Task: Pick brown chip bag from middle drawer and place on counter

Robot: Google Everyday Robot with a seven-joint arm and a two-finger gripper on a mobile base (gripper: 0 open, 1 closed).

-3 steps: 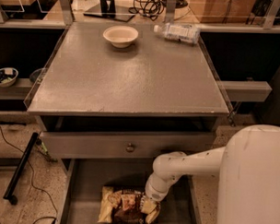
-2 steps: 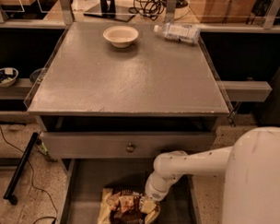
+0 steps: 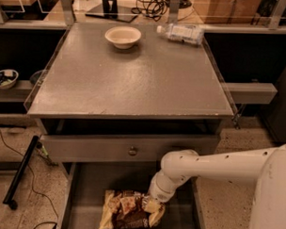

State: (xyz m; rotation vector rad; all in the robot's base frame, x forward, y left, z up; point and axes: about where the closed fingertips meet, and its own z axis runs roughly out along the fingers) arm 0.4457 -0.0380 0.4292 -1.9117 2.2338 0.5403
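The brown chip bag [image 3: 129, 211] is being lifted off the floor of the pulled-out middle drawer [image 3: 83, 194], at the bottom centre of the camera view. My gripper [image 3: 153, 202] reaches down from the white arm on the right and holds the bag's right end; the wrist hides its tips. The grey counter [image 3: 135, 78] spreads above the drawer.
A white bowl [image 3: 122, 36] stands at the counter's back centre. A clear plastic bottle [image 3: 181, 33] lies on its side at the back right. A closed drawer front with a round knob [image 3: 132, 151] overhangs the open drawer. Clear guards line the counter's sides.
The arm has shifted slightly; the gripper stays on the bag's right end. The bag has risen slightly with it.
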